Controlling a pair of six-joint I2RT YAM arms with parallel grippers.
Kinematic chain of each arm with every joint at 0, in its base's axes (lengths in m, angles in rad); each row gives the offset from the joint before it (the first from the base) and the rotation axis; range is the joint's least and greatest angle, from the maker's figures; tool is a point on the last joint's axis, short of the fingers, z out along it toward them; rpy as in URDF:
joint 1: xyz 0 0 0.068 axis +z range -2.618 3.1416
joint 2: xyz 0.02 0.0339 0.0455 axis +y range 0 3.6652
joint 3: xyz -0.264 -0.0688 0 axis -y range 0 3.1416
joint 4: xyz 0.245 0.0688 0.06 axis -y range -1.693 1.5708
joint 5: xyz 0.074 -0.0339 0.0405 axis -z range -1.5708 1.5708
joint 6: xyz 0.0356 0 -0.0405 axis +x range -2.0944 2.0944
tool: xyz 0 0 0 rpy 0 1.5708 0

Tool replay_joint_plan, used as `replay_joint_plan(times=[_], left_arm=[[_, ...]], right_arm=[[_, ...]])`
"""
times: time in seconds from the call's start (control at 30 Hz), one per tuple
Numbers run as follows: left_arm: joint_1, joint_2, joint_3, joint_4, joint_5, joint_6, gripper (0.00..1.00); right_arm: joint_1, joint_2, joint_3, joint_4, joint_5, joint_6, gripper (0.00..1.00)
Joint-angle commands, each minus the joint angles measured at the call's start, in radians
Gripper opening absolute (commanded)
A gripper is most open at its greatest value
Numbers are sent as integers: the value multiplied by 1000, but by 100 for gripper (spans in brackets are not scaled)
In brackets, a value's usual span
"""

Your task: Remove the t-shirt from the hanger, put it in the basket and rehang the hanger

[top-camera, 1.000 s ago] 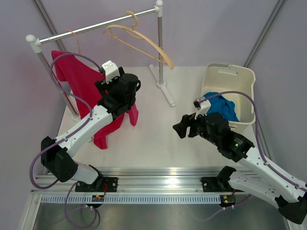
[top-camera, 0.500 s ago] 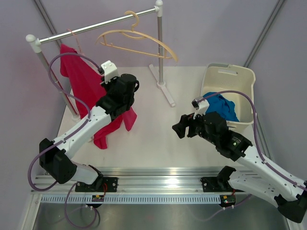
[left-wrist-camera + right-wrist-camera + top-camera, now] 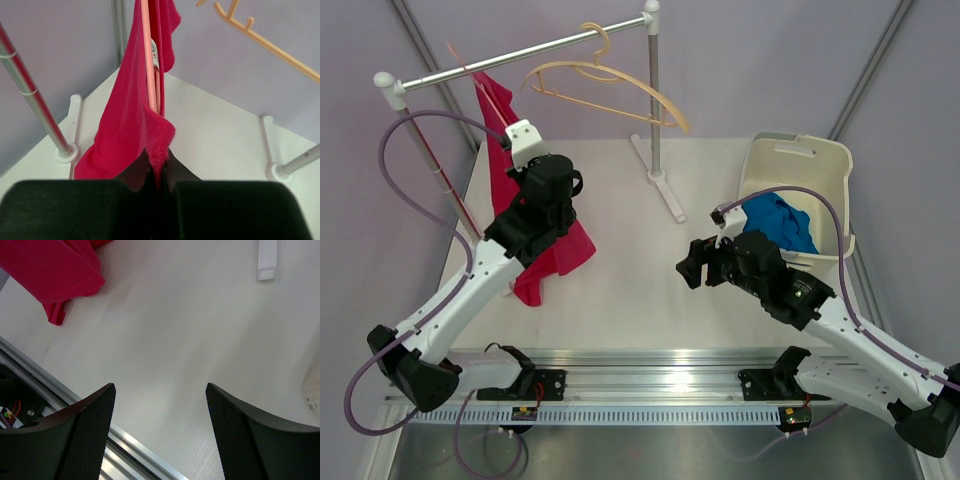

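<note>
T-shirt [image 3: 125,130] is the red one, and my left claw [image 3: 159,167] has its fingers pressed together on a ribbed edge of it. Could be the collar or a hem, can't tell from here. Right above the pinch, the pink hanger [image 3: 146,55] runs straight up through the fabric, with a white label just beside it. So the shirt isn't off yet: the top is draped over the hanger up on the rail [image 3: 550,45], and the bottom sags past the claw onto the table [image 3: 630,270].

I'd call this the middle of the pull-off step. My guess for the next move is to drag the pinched edge down and toward me so the cloth slides along the hanger arm and off its end. The hanger looks free to swing, so it may just follow the pull.

Further out, an empty wooden hanger [image 3: 610,90] hangs to the claw's right. My right claw [image 3: 160,390] is spread wide over bare table, holding nothing, well away from the shirt. Beyond it is a bin [image 3: 760,160] with a blue cloth [image 3: 780,222] inside.
</note>
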Motion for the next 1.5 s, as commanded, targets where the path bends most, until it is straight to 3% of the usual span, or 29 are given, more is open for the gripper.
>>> replay_joint_plan(times=[0.0, 0.2, 0.63, 0.8, 0.97, 1.23, 1.47], left_arm=[[-10, -82, 68, 94, 46, 59, 0], [-59, -119, 71, 94, 27, 122, 0], [-152, -260, -10, -5, 99, 70, 0], [-152, -330, -38, -136, 309, 10, 0], [-152, -430, -90, -265, 504, -82, 0], [-152, -570, -180, -408, 710, -67, 0], [-152, -676, -229, -465, 989, -6, 0]], right_arm=[[10, -10, 17, 31, 11, -25, 80], [10, 9, 20, 37, 20, -27, 80], [10, 59, 24, 58, 18, -50, 82], [10, 76, 51, 43, -18, -58, 82], [10, -37, 77, 26, -83, -84, 82], [10, -102, 263, -61, -110, -149, 83], [10, -109, 422, -41, -271, -137, 82]])
